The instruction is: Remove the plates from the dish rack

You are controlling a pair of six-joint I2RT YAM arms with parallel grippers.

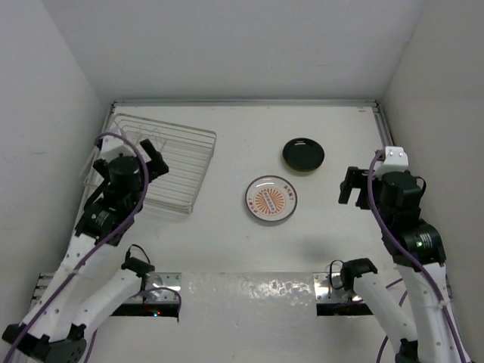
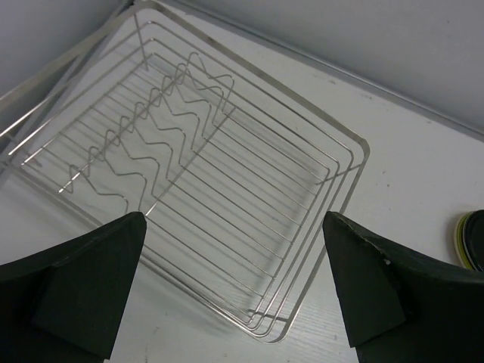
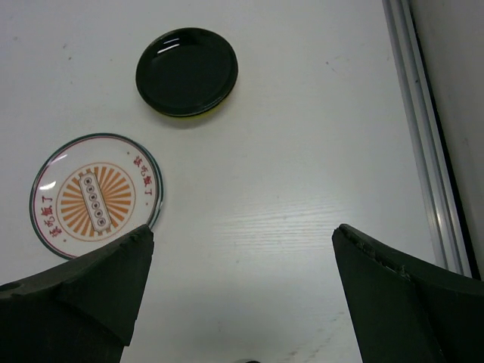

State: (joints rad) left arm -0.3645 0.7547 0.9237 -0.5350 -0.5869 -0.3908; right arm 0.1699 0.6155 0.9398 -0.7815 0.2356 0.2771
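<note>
The silver wire dish rack [image 1: 170, 162] lies at the far left of the table, and its bars and tines [image 2: 204, 166] hold nothing. My left gripper [image 1: 128, 151] hovers over the rack's near part, open and empty [image 2: 234, 227]. A black plate [image 1: 303, 154] lies flat right of centre, with a lime green rim [image 3: 189, 113] showing under it [image 3: 187, 70]. A white plate with an orange centre [image 1: 271, 199] lies flat nearer the arms [image 3: 96, 195]. My right gripper [image 1: 346, 187] hangs open over bare table to the right of both plates, nothing between its fingers [image 3: 242, 231].
White walls close the table in on the left, back and right. A metal rail [image 3: 423, 128] runs along the right edge. The rack's corner [image 2: 280, 333] sits just below my left fingers. The edge of the black plate [image 2: 473, 238] shows at the right of the left wrist view.
</note>
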